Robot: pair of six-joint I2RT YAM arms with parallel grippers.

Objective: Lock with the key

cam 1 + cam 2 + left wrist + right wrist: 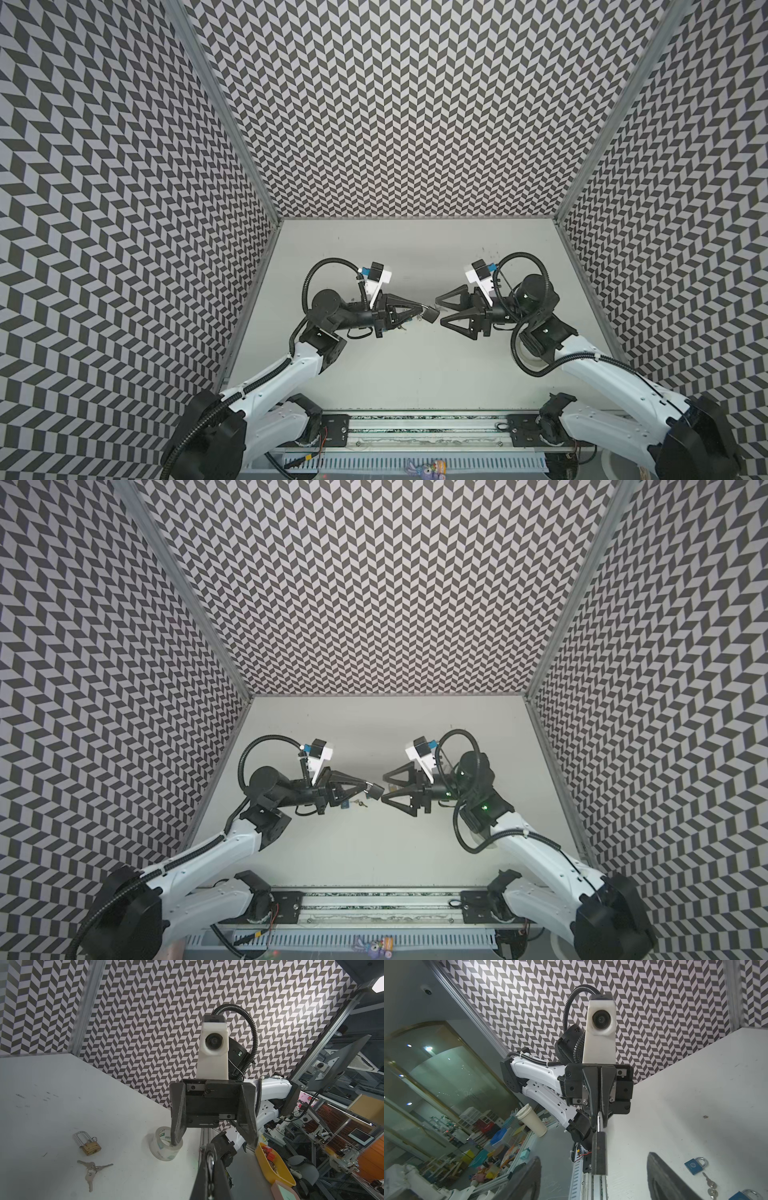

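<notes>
Around the black padlock (pixel 432 315), hung off the table (pixel 415 374) by its shackle in the clenched left gripper (pixel 422 310), leaves open room on every side: right gripper (pixel 439 311) spread wide just beside it, keys (pixel 361 803) lying near it, table edges well apart from it.

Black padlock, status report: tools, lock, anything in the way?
Left tool shut on black padlock, by its shackle. Right tool open, empty, facing it. Keys on table, none held. Nothing blocking.
</notes>
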